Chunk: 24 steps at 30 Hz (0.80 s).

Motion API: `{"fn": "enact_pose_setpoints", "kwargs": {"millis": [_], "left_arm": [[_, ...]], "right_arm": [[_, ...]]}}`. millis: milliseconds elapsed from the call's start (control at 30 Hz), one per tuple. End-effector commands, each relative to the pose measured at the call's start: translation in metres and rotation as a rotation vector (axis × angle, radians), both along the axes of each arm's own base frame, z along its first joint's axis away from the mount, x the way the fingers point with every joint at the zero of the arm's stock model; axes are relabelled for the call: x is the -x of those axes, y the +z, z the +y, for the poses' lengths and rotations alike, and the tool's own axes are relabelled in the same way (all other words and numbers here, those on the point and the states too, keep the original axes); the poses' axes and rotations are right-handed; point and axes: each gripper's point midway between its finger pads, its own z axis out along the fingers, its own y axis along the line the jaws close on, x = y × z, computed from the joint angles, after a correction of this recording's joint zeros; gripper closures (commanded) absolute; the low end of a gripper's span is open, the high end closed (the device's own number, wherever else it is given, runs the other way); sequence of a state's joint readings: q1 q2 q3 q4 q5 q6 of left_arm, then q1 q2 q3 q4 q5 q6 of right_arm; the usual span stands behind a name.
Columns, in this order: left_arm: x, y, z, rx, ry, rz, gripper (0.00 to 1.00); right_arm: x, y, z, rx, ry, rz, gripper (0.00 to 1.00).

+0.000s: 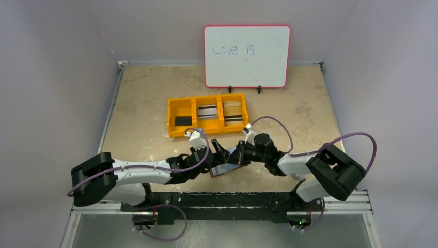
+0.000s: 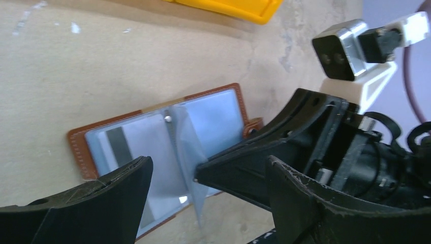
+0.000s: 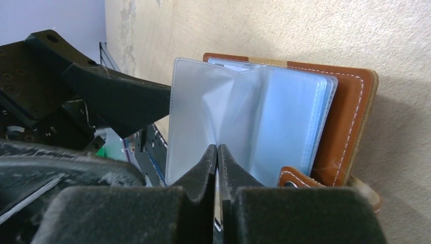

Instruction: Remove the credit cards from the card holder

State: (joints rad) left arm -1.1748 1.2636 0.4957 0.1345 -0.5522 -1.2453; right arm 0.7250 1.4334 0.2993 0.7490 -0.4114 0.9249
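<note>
The card holder (image 2: 81,147) lies open and flat on the table (image 1: 144,103), near the front edge, at 6 o'clock from the yellow bin (image 1: 172,118) in the top view, and both grippers meet above it. Its brown leather faces down and its pale sleeves face up. In the left wrist view the snap tab (image 2: 252,127) points to 3 o'clock. One striped card (image 2: 116,146) with a dark stripe sits inside a sleeve on the half at 9 o'clock. The right gripper (image 3: 217,152) comes in from 3 o'clock in the top view. Its two fingers are pressed fully together, and between them they pinch the edge of one clear sleeve (image 3: 203,112). This sleeve stands up from the middle fold like a page, while the other sleeves (image 3: 295,117) lie flat at 3 o'clock of it. The left gripper (image 2: 208,162) reaches from 9 o'clock in the top view and hangs just above the holder with its jaws spread wide, and nothing is between them. In its own camera one finger (image 2: 117,193) covers the 6 o'clock edge of the holder, and the other is at 3 o'clock, in front of the right gripper. Credit cards lie in the bin, in all three compartments: a black card (image 1: 182,121), grey-white cards (image 1: 207,111) and beige cards (image 1: 233,109). A whiteboard (image 1: 247,56) stands at 12 o'clock from the bin.
</note>
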Motion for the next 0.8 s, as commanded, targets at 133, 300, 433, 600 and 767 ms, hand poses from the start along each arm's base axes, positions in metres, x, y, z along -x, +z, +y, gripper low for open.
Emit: {"fn": "enact_pose_setpoints", "kwargs": {"millis": [133,300,433,600,767], "left_arm": [[-0.016,0.029,-0.048,0.221,-0.077,-0.009,0.31],[-0.023,0.030,-0.055,0.275,-0.079,-0.012,0.34],[-0.027,0.034,-0.065,0.254,-0.103,-0.025,0.35],[-0.032,0.028,-0.087,0.235,-0.141,-0.008,0.37],[-0.032,0.021,-0.111,0.248,-0.192,0.016,0.40]], "right_arm": [[-0.004,0.018,0.000,-0.055,-0.019,-0.032,0.90],[-0.011,0.016,-0.021,0.064,-0.117,-0.038,0.72],[-0.018,0.014,-0.054,0.197,-0.253,-0.042,0.70],[-0.015,0.015,-0.104,0.322,-0.464,-0.023,0.72],[-0.014,0.037,-0.131,0.265,-0.611,-0.067,0.73]]}}
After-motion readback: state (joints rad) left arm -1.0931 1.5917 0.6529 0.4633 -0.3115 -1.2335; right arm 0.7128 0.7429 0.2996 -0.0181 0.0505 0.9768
